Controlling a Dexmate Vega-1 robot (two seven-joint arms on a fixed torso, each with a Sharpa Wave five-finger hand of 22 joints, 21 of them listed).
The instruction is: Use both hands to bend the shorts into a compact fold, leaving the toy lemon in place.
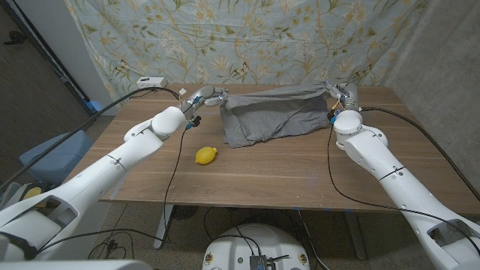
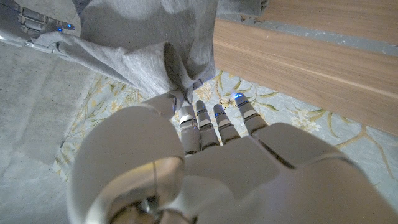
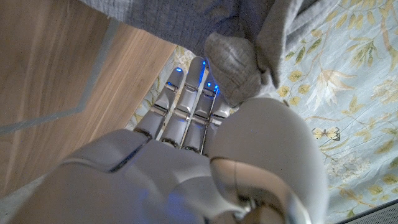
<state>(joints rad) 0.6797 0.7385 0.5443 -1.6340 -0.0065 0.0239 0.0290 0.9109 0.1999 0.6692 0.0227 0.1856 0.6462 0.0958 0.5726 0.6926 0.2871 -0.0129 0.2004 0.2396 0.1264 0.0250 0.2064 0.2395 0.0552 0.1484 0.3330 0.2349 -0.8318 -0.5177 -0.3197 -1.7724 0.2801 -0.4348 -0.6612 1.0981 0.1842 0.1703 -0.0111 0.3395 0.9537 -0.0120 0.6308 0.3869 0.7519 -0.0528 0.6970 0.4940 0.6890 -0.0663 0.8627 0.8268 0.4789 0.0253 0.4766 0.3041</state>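
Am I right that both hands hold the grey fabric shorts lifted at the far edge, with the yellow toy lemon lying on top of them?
Not quite: the head view shows the yellow toy lemon on bare wooden table, apart from the grey fabric shorts. The left hand and right hand do hold them lifted.

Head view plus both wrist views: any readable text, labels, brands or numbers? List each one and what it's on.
None readable.
Small white box at the table's far left edge: any marking too small to tell.
Grey shorts, toy lemon, floral backdrop cloth: no lettering, pattern only.
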